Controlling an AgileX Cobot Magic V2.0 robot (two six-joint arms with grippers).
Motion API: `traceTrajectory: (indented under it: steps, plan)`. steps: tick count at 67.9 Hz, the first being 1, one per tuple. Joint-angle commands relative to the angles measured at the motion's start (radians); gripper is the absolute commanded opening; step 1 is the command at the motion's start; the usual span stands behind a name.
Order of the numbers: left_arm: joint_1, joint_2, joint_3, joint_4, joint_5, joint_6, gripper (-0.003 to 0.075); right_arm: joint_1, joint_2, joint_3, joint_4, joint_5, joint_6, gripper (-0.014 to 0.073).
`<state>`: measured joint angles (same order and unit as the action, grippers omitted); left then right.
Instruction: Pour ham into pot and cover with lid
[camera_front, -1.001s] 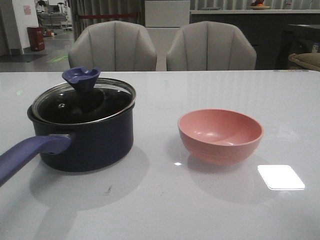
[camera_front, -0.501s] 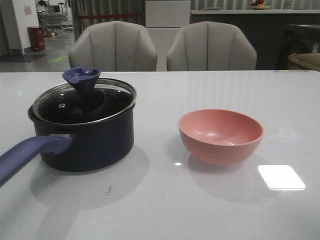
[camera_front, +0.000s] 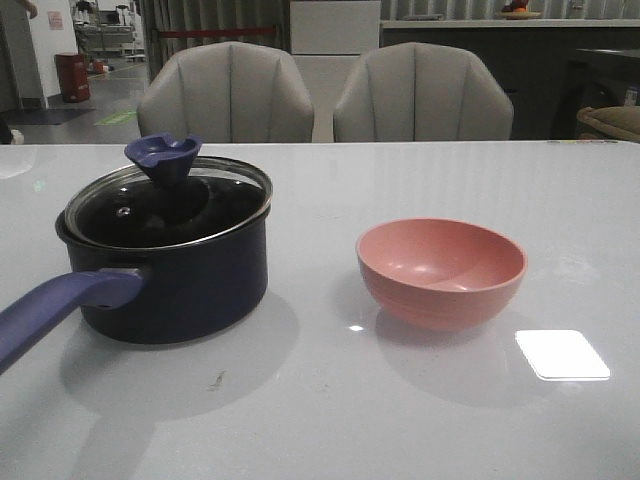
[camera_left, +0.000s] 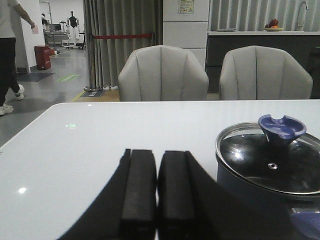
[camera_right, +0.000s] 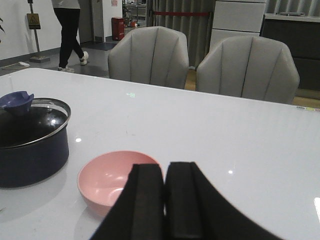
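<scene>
The dark navy pot (camera_front: 180, 285) stands at the left of the white table, its purple-blue handle (camera_front: 60, 305) pointing to the front left. The glass lid (camera_front: 170, 205) with its purple-blue knob (camera_front: 163, 155) sits on the pot. The pot also shows in the left wrist view (camera_left: 265, 180) and the right wrist view (camera_right: 30, 145). No ham pieces show; the pink bowl (camera_front: 441, 270) looks empty. My left gripper (camera_left: 157, 187) is shut and empty, beside the pot. My right gripper (camera_right: 165, 197) is shut and empty, in front of the pink bowl (camera_right: 112, 177). Neither gripper shows in the front view.
Two grey chairs (camera_front: 225, 92) (camera_front: 422, 92) stand behind the table's far edge. A bright light reflection (camera_front: 562, 354) lies on the table at the front right. A person (camera_right: 67, 25) walks in the room beyond the table.
</scene>
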<state>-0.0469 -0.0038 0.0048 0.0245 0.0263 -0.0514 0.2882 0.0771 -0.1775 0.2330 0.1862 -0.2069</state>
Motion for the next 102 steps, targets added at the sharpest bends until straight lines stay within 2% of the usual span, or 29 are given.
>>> traceTrajectory:
  steps: [1, 67, 73, 82, 88, 95, 102]
  plan:
    - [0.002, -0.018, 0.022, -0.003, -0.080, -0.015, 0.0113, 0.000, 0.012, -0.027, -0.008, -0.083, -0.005, 0.0150]
    - [0.002, -0.018, 0.022, -0.003, -0.080, -0.015, 0.0113, -0.002, 0.012, -0.025, -0.009, -0.078, -0.005, 0.0150]
    - [0.002, -0.018, 0.022, -0.003, -0.080, -0.015, 0.0113, -0.029, 0.012, -0.005, -0.063, -0.088, -0.002, 0.0150]
    - [0.002, -0.018, 0.022, -0.003, -0.080, -0.015, 0.0113, -0.126, 0.005, 0.044, -0.101, -0.120, 0.076, 0.0150]
    - [-0.003, -0.018, 0.022, -0.003, -0.080, -0.015, 0.0113, -0.191, -0.014, 0.088, -0.188, -0.149, 0.186, 0.0150]
    - [-0.003, -0.018, 0.022, -0.003, -0.080, -0.015, 0.0113, -0.208, -0.042, 0.142, -0.255, -0.186, 0.284, 0.0150]
    - [-0.003, -0.018, 0.022, -0.003, -0.080, -0.015, 0.0113, -0.208, -0.073, 0.181, -0.257, -0.207, 0.285, 0.0150]
